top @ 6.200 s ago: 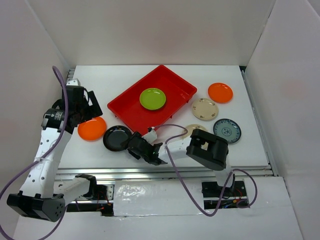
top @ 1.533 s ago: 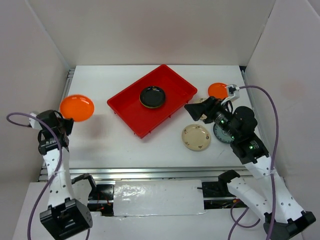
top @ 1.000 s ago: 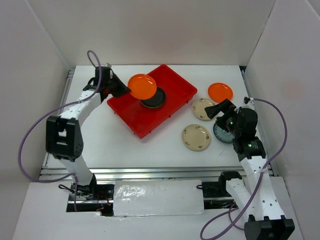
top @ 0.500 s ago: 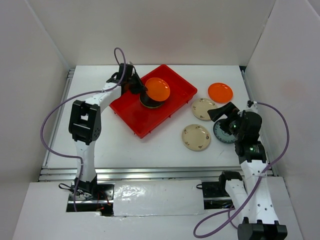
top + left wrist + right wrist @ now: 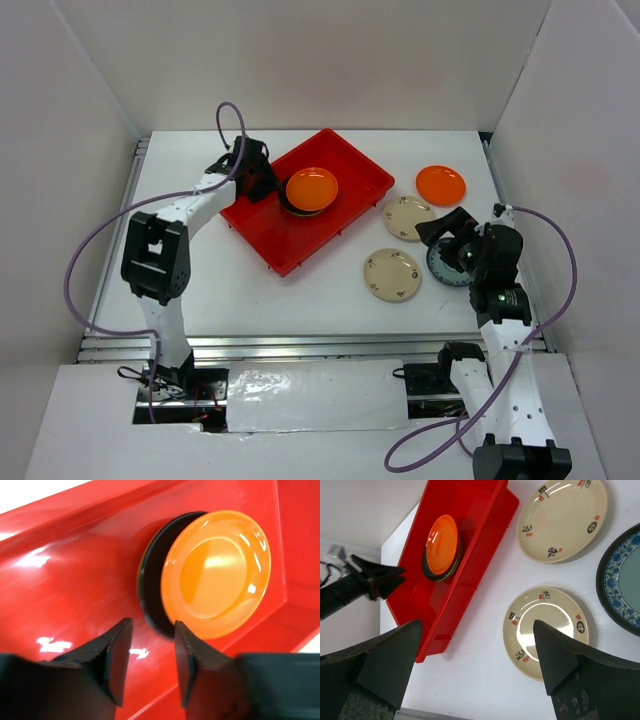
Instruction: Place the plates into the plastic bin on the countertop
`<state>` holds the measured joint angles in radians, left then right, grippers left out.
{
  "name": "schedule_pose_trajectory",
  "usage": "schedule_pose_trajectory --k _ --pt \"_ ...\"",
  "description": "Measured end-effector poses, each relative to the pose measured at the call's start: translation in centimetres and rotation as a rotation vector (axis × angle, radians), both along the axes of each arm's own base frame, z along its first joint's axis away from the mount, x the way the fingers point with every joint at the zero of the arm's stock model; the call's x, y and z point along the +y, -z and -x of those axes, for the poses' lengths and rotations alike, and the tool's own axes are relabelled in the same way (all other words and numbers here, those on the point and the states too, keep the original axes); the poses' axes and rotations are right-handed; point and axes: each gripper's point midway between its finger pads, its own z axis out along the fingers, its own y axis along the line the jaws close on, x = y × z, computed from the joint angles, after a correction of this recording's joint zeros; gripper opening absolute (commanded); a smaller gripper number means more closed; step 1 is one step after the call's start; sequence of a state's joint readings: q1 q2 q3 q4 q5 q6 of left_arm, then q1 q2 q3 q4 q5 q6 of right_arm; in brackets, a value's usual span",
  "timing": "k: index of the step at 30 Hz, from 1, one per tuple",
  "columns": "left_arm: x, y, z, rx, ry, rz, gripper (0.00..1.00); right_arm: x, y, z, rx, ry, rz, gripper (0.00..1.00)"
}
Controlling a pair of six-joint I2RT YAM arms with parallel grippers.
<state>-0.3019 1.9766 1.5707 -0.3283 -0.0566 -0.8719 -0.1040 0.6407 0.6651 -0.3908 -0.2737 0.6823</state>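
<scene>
Your left gripper (image 5: 150,670) is hanging low over the red bin (image 5: 262,240), its jaws standing apart and gripping nothing. Half a second ago it was carrying the orange plate (image 5: 312,189) tilted above the stack. That plate is now lying flat inside the bin on top of the black plate (image 5: 151,600). It is sitting a little off-centre, so a dark crescent is showing at the side facing the fingers. The gripper is pointing at the stack's edge without touching it.

To the right of the bin, four plates are lying on the countertop (image 5: 200,290) where they were before. These are the farther beige plate (image 5: 407,217), the nearer beige plate (image 5: 392,274), the second orange plate (image 5: 441,185) toward the back, and the blue-white plate (image 5: 620,580). The two beige plates are lying near each other but apart.

Your right gripper (image 5: 476,630) is hovering above the blue-white plate, about where it was half a second ago. Its jaws are spread wide with nothing between them.
</scene>
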Motion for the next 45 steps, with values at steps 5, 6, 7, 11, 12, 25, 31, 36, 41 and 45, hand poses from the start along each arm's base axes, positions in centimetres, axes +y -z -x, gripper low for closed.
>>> schedule_pose_trajectory --k 5,6,7,11,12,25,31,36,41,45 --pt "0.4 -7.0 2.6 -0.101 -0.023 -0.092 0.99 -0.3 2.6 -0.6 0.085 0.016 0.006 1.00" --pt "0.1 -9.3 3.3 -0.142 -0.020 -0.102 0.99 -0.5 3.3 -0.8 0.113 0.025 0.013 1.00" --pt "-0.1 -11.3 3.9 -0.175 -0.022 -0.104 0.99 -0.6 4.0 -0.9 0.136 0.034 0.020 1.00" --pt "1.0 -18.4 8.6 -0.284 -0.024 -0.112 0.99 -0.6 8.4 -0.2 0.254 0.050 0.041 1.00" --pt "2.0 -19.6 9.6 -0.306 -0.041 -0.113 0.99 -0.6 9.4 0.3 0.277 0.052 0.043 1.00" --pt "10.0 -16.0 20.4 -0.186 -0.064 -0.270 0.99 0.9 18.8 4.6 0.512 0.071 -0.025 0.85" --pt "10.6 -14.6 20.8 -0.152 -0.037 -0.305 0.99 1.3 19.8 3.5 0.517 0.075 -0.071 0.39" --pt "10.7 -12.9 20.7 -0.126 -0.007 -0.305 0.99 1.4 20.7 4.3 0.538 0.101 -0.097 0.00" --pt "10.8 -11.0 20.9 -0.089 0.016 -0.297 0.99 1.9 19.6 3.8 0.491 0.097 -0.114 0.00" --pt "11.1 -11.1 20.9 -0.089 0.008 -0.294 0.99 2.3 17.5 4.6 0.417 0.099 -0.089 0.00"
